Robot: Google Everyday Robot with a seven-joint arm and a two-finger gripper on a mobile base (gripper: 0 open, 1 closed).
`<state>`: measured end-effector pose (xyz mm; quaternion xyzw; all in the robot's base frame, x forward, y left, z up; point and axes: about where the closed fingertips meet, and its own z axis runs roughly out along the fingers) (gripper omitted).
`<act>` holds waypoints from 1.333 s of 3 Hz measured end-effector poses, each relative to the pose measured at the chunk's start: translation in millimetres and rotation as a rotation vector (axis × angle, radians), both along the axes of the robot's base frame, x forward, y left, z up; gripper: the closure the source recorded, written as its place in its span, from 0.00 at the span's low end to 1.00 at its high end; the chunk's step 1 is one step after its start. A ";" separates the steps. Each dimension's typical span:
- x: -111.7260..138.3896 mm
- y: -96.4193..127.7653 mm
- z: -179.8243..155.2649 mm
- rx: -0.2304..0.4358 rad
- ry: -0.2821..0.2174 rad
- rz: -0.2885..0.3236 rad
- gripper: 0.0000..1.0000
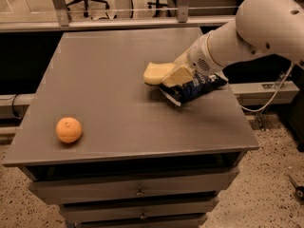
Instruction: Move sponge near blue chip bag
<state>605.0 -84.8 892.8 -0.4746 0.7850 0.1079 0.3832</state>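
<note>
At the bag's (198, 86) left edge, the gripper (175, 75) is clamped on the sponge (154, 73), just beside the bag; the orange (69, 129) sits well off to its left.

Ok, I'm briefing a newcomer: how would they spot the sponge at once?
Start at the grey table and look to its right half, where the white arm reaches in. The sponge is held in the end effector, just left of the blue chip bag. It is the pale yellow soft block, unlike the dark crinkly bag or the round orange fruit at the front left.
</note>
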 end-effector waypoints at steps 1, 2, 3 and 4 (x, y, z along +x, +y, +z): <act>-25.1 -35.7 1.0 -0.014 0.001 -0.067 1.00; -68.6 -101.9 -4.1 -0.011 0.012 -0.184 1.00; -95.0 -137.0 -3.0 -0.005 0.010 -0.236 1.00; -115.1 -172.5 22.8 0.023 -0.043 -0.263 1.00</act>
